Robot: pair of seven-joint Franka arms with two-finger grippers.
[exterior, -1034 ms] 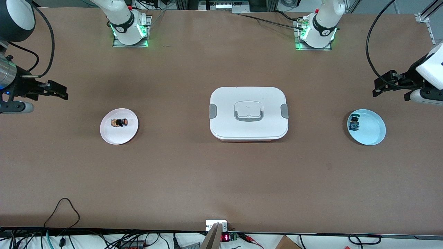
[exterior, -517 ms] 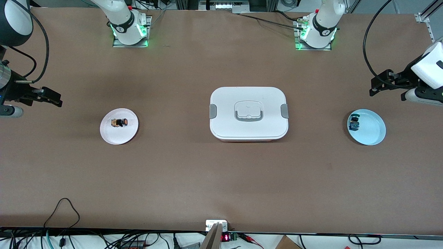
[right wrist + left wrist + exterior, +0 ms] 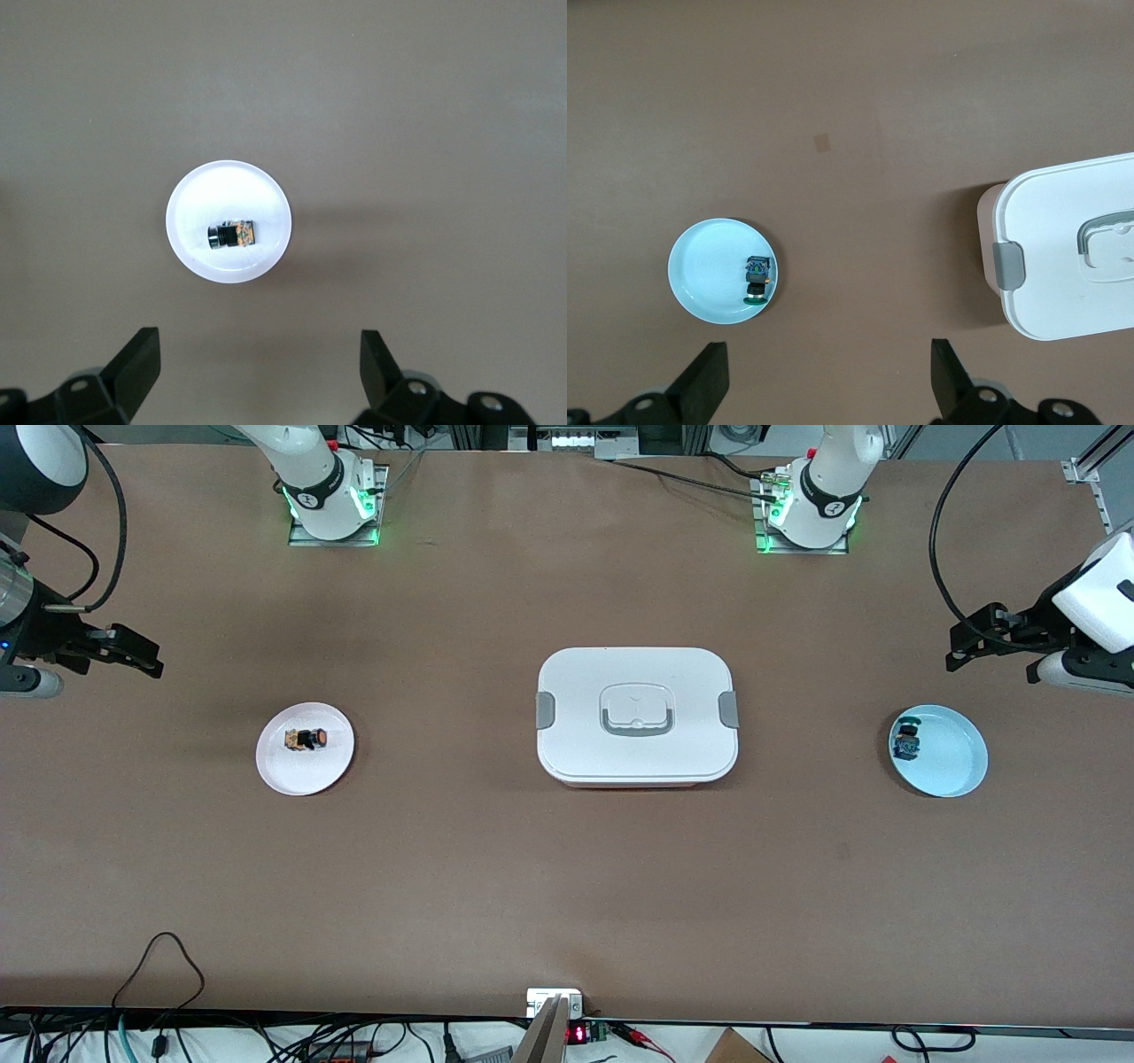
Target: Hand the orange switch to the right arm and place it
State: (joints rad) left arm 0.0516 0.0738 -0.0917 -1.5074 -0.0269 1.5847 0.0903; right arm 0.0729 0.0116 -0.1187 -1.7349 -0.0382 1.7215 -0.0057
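The orange switch [image 3: 306, 739] lies on its side on a small white plate [image 3: 276, 772] toward the right arm's end of the table. In the right wrist view the orange switch [image 3: 232, 235] rests in the middle of the white plate [image 3: 229, 181]. My right gripper [image 3: 133, 657] hangs open and empty over bare table beside that plate; its fingers [image 3: 135, 361] stand wide apart around the right gripper's centre [image 3: 259, 376]. My left gripper [image 3: 970, 642] hangs open and empty over the table at the left arm's end, and in its own wrist view the left gripper [image 3: 830, 390] shows the same.
A light blue plate [image 3: 957, 766] at the left arm's end carries a small blue and green component [image 3: 907, 741]; the left wrist view shows the blue plate [image 3: 704, 266] and the component [image 3: 757, 279]. A closed white lidded box [image 3: 636, 713] sits mid-table.
My right gripper drifted slightly toward the table's end and rose back a little. My left gripper shifted slightly at first and then held still. Both stay open.
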